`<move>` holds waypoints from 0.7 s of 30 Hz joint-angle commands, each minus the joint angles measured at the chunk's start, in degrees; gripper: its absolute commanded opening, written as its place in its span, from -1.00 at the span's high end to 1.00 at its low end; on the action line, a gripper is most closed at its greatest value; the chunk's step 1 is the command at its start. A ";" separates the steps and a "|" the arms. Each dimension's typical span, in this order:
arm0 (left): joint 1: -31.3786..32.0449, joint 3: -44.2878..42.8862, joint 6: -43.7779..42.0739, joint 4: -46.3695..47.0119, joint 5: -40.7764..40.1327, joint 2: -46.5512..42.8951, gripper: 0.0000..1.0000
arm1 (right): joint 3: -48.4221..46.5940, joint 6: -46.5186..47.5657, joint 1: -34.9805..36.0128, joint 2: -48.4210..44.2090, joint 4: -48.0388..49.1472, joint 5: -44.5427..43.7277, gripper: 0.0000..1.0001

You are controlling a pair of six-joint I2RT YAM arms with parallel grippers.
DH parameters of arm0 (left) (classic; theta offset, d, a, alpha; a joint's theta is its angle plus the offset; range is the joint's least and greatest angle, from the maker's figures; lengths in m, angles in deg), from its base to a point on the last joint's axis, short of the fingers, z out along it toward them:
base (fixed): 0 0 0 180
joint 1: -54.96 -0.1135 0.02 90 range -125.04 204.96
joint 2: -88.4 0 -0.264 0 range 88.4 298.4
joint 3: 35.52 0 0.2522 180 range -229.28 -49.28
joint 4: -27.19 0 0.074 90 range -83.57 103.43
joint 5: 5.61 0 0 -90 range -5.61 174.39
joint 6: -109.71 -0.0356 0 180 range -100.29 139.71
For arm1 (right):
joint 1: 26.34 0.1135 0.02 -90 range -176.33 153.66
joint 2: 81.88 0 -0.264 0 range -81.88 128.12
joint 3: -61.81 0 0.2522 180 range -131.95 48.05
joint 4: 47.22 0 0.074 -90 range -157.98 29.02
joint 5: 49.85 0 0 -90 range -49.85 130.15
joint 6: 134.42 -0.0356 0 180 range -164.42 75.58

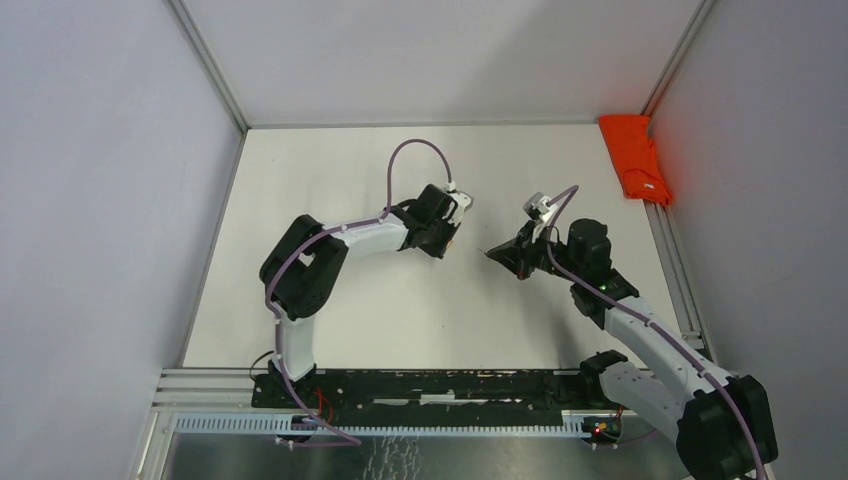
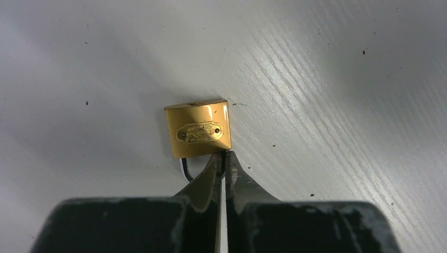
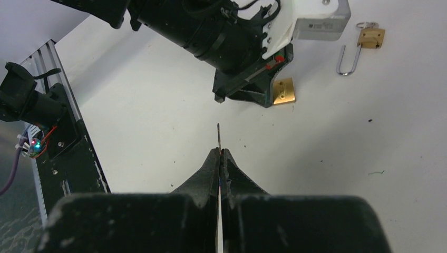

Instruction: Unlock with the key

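White table, grey walls, orange cloth in the far right corner.

Brass lock lies flat mid-table, right at the tips of the left gripper. The jaws are pinched nearly together at the lock's near edge, where the shackle comes out. It looks like a grip on one shackle leg, but the fingers hide the actual contact.

Right gripper is clamped on a thin metal sliver poking past its tips. I read that as the key seen edge-on. It points roughly at the lock but is well apart from it, with bare table between.

Progress, my read:
- Done: key in hand, lock pinned or close to it.
- Not done: key is not in the keyhole. The small round mark on the lock's far face is probably the keyway, facing away from the left fingers.
- Left to do: line the blade up with that face, insert, turn, free the shackle.
- Shackle is mostly hidden, so I can't confirm whether it's seated or popped. I'd assume locked.

A spare lock with a long shackle and a ring sits further out, beyond the left arm. It's well clear of both grippers.

Early-to-mid task; the fiddly part is ahead.
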 commanded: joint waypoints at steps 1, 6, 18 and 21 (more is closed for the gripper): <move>0.37 2.13 1.99 -3.93 -2.73 3.40 0.93 | 1.32 -0.64 -0.07 0.65 2.93 0.24 1.00; 0.34 4.63 2.14 -1.87 -2.12 1.76 0.96 | 1.99 -1.22 -0.06 2.90 3.55 -0.17 1.00; 0.99 10.26 0.69 -0.98 6.85 -11.65 0.96 | 2.88 -3.00 -0.12 7.46 5.48 -1.19 1.00; 1.46 10.31 0.25 -1.76 11.02 -13.34 0.96 | 2.55 -3.62 -0.08 10.14 6.51 -0.31 1.00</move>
